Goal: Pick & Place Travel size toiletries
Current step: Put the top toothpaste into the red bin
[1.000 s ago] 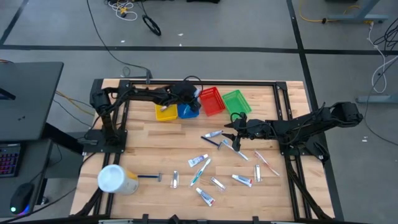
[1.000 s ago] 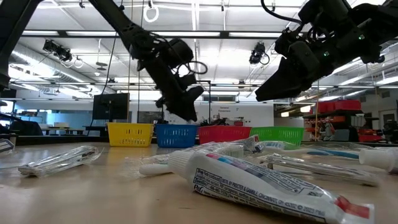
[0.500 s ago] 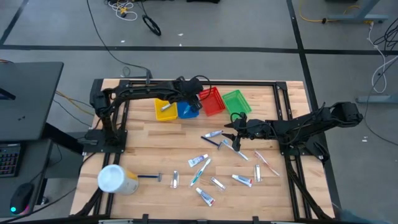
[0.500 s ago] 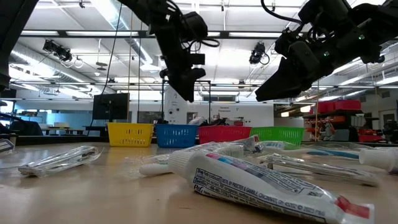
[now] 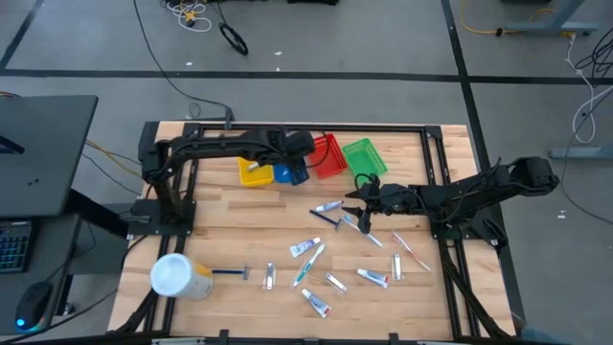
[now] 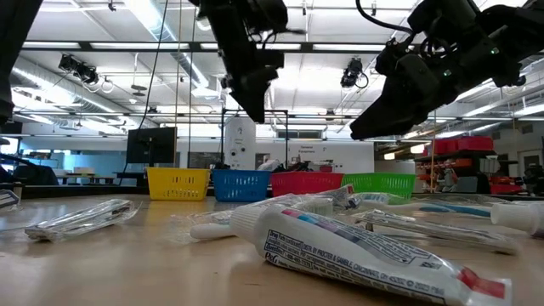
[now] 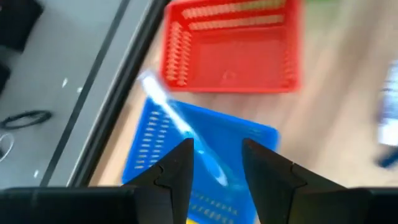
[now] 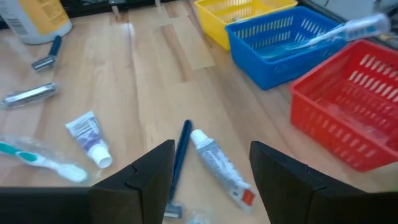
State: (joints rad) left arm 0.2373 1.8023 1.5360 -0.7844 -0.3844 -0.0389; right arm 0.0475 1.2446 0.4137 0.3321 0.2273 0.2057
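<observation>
I'm easing the left gripper [image 7: 214,165] over the blue basket [image 7: 149,149], fingers parted, toothbrush [image 7: 180,127] lying below; right gripper [image 8: 211,165] is hovering wide open.

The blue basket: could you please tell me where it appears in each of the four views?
High view: blue basket in the far row, partly under the left gripper.
Low view: second from the left.
Left wrist view: just past the jaws.
Right wrist view.
Shared landmark: the red basket beside it.
</observation>
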